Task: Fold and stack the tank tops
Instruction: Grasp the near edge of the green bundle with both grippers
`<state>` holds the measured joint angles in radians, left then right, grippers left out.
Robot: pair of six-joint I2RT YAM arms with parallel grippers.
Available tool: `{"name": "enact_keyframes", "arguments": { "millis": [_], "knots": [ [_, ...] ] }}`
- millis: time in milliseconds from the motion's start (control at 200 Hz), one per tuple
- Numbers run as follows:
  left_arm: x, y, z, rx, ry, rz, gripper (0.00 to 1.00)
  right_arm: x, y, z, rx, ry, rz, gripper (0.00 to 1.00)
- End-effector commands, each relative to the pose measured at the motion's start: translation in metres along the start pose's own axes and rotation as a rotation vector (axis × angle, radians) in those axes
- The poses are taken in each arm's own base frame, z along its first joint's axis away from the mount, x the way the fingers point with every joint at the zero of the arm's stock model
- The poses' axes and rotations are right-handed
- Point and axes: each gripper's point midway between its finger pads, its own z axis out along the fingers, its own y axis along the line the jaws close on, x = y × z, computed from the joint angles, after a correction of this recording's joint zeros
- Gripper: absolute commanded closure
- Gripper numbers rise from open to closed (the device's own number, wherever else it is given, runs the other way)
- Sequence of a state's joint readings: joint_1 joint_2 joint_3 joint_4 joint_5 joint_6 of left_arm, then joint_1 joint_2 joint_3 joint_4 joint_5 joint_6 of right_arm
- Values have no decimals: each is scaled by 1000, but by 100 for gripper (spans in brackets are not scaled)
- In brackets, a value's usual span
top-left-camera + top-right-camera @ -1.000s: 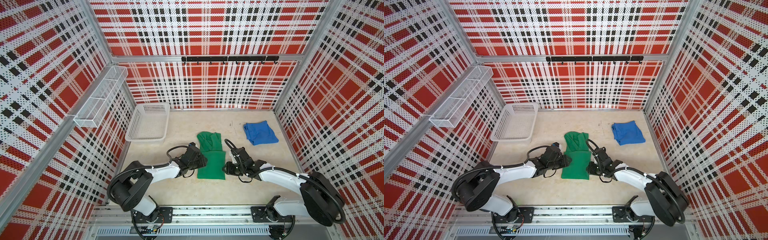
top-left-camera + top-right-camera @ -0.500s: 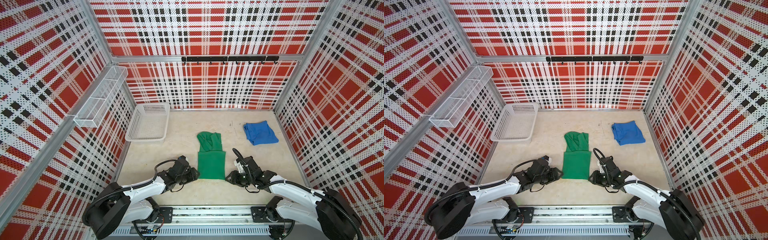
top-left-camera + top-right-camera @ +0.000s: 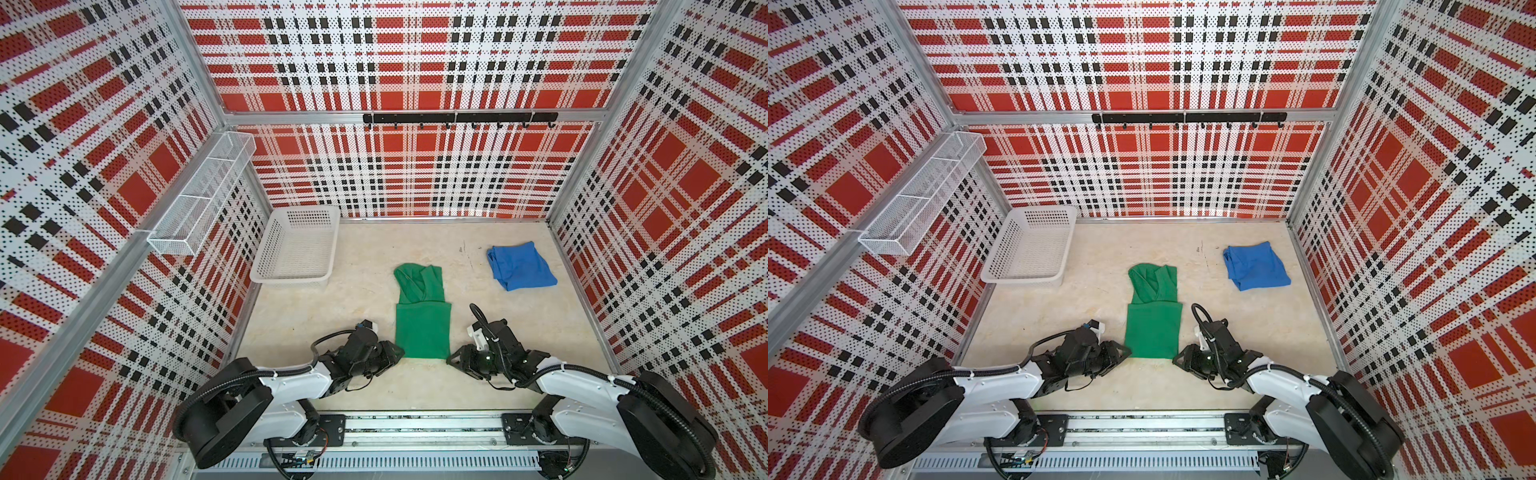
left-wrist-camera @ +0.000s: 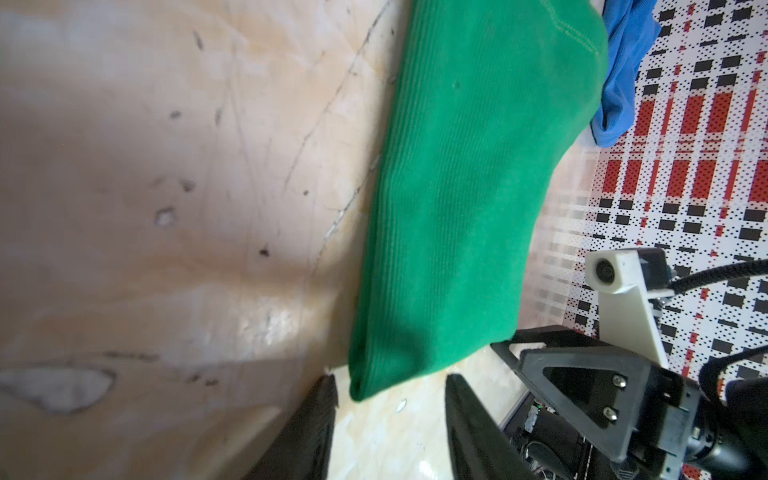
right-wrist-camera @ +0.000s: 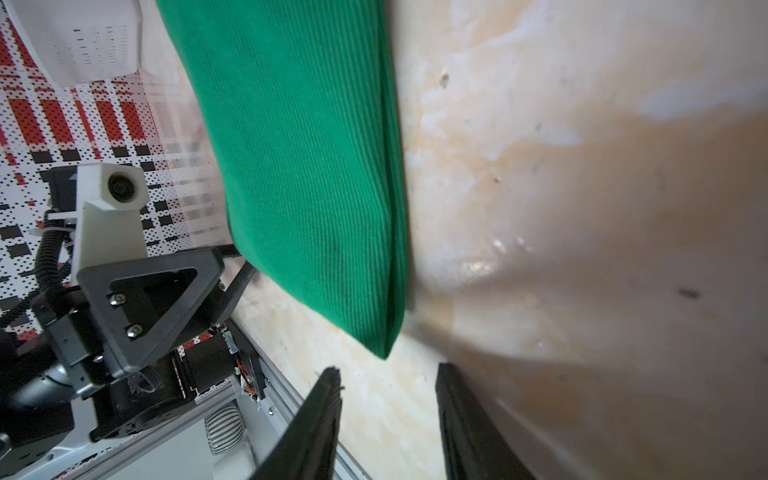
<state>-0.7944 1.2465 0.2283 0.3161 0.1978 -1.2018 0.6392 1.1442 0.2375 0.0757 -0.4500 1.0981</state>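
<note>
The green tank top (image 3: 422,328) (image 3: 1154,328) lies folded into a long narrow strip in the middle of the table, straps at the far end. The blue tank top (image 3: 519,266) (image 3: 1256,266) sits bunched at the far right. My left gripper (image 3: 397,353) (image 4: 390,380) is open at the strip's near left corner, which lies just ahead of the fingertips. On the near right corner side, my right gripper (image 3: 453,359) (image 5: 388,368) is open too, the green tank top (image 5: 311,166) ending just short of its tips. Neither holds fabric.
A white perforated basket (image 3: 291,278) stands at the far left of the table. A wire shelf (image 3: 199,199) hangs on the left wall and a black hook rail (image 3: 457,118) on the back wall. Metal rails run along the front edge.
Both grippers have drawn back from the green top's sides toward the front edge and now sit low at its near corners. The fabric has not moved.
</note>
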Motion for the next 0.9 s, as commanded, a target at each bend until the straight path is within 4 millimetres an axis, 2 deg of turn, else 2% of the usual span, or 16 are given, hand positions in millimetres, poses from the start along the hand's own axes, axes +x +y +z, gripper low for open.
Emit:
{"name": "enact_keyframes", "arguments": {
  "millis": [0, 220, 421, 556, 646, 827, 892],
  "knots": [
    [5, 22, 2, -64, -3, -27, 54, -4, -2, 4, -9, -18, 23, 58],
    [5, 27, 4, -76, -2, -30, 59, -8, -4, 14, -14, -22, 25, 59],
    [4, 30, 5, -83, -5, -34, 69, -10, -5, 20, -19, -21, 30, 63],
    [0, 24, 7, -74, -20, -30, 78, -11, -4, 22, -21, -15, 26, 71],
    [-4, 18, 9, -65, -22, -17, 85, -10, -3, 22, -17, -10, 22, 83],
    [-8, 8, 13, -54, -15, 6, 100, -10, -1, 17, 9, -10, -6, 97],
    [-9, 6, 12, -52, -21, 12, 100, -10, 1, 14, 22, -13, -20, 100]
  ]
}}
